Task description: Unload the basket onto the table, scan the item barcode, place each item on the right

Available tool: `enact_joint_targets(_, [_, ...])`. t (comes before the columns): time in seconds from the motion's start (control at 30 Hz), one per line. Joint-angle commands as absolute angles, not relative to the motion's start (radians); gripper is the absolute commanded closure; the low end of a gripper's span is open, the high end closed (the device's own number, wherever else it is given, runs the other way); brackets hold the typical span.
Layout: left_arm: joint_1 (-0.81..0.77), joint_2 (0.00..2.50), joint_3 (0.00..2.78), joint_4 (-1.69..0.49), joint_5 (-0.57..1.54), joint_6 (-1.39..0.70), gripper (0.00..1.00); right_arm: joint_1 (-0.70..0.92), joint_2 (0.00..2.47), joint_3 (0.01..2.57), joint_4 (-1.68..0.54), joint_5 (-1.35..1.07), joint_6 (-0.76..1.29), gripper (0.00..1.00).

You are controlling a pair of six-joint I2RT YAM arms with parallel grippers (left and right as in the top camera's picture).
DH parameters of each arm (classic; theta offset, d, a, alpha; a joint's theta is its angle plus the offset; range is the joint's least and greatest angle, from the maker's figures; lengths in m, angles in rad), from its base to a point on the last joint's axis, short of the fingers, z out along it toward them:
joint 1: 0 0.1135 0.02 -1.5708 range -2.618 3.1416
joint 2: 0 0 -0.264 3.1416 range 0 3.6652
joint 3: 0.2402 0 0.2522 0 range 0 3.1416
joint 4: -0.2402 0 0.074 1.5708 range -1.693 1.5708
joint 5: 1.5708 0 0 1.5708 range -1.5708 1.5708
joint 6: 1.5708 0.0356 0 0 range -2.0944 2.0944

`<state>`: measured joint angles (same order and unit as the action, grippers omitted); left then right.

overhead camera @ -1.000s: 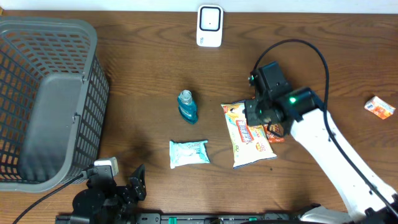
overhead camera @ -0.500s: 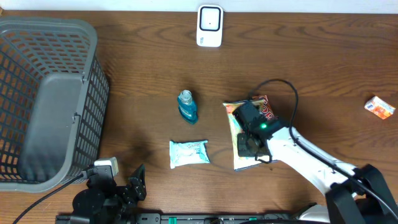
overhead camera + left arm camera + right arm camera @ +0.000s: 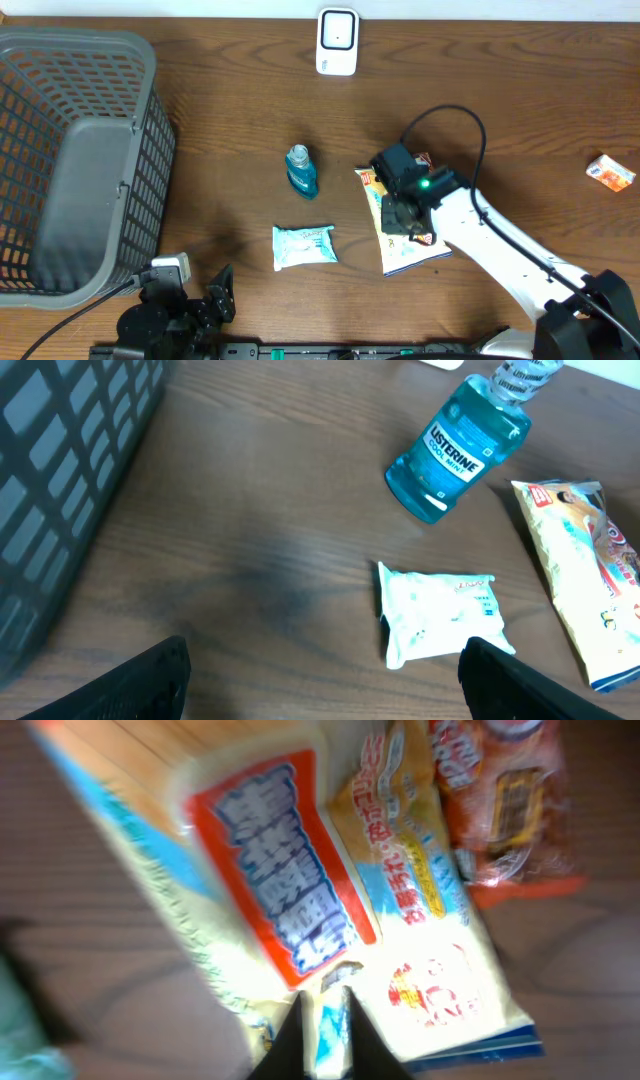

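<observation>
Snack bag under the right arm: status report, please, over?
Left fingers open, empty. Right fingers nearly together over the snack bag, grip unclear. Orange packet lies against the bag's edge.

**Stuff I can't make out here**

Wrist cam on the right claw [image 3: 322, 1025] is smeared. The print on the snack bag [image 3: 300, 910] under the tips won't read, and I can't tell if they're pinching it. The red packet [image 3: 510, 810] past the claw runs off the top edge. Overhead, the arm hides the bag's middle. The small box [image 3: 610, 172] well off to the claw's side is too tiny to read.
</observation>
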<state>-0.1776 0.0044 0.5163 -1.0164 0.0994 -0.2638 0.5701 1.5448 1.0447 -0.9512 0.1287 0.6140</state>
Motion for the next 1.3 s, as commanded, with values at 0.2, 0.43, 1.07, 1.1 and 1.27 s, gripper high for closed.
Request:
enact_joint_targets(0.2, [-0.173,0.003,0.514,-1.016,0.105,-0.252,0.14,0.661,1.557,1.111,-0.878,0.184,0.506,0.01])
enact_joint_targets(0.43, [-0.173,0.003,0.514,-1.016,0.105,-0.252,0.14,0.785,1.671,1.087,-0.812,0.452,0.508,0.01])
enact_joint_targets(1.07, [-0.173,0.003,0.514,-1.016,0.105,-0.252,0.14,0.81,1.988,1.087,-0.995,0.514,0.785,0.83])
enact_joint_targets(1.1, [-0.173,0.003,0.514,-1.016,0.105,-0.252,0.14,0.81,1.988,1.087,-0.99,0.503,0.785,0.92])
enact_joint_targets(1.27, [-0.173,0.003,0.514,-1.016,0.105,-0.252,0.14,0.798,1.988,1.09,-0.984,0.471,0.78,0.99])
